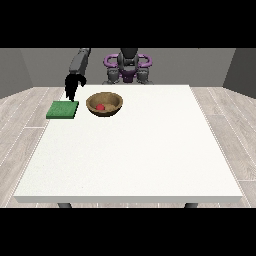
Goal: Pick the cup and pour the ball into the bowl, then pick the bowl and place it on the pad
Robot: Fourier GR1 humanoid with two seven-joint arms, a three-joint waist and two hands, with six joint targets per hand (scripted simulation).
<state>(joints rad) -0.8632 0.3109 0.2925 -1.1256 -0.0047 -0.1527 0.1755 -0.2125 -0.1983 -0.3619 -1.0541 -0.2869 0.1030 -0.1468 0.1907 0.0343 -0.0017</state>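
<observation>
A brown wooden bowl point(116, 106) stands on the white table point(135, 155) at the far left-centre, with a small red ball point(100, 107) lying inside it. A flat green pad point(62, 110) lies just to the left of the bowl, apart from it. The black hand at the view's left point(73, 85) hangs above the pad's far edge with its fingers pointing down and holding nothing. It is to the left of the bowl and does not touch it. No cup shows anywhere. No hand shows at the view's right.
The robot's torso point(128, 67) sits behind the table's far edge. A grey forearm point(79, 61) slopes down to the hand. The table's near and right parts show only bare white surface.
</observation>
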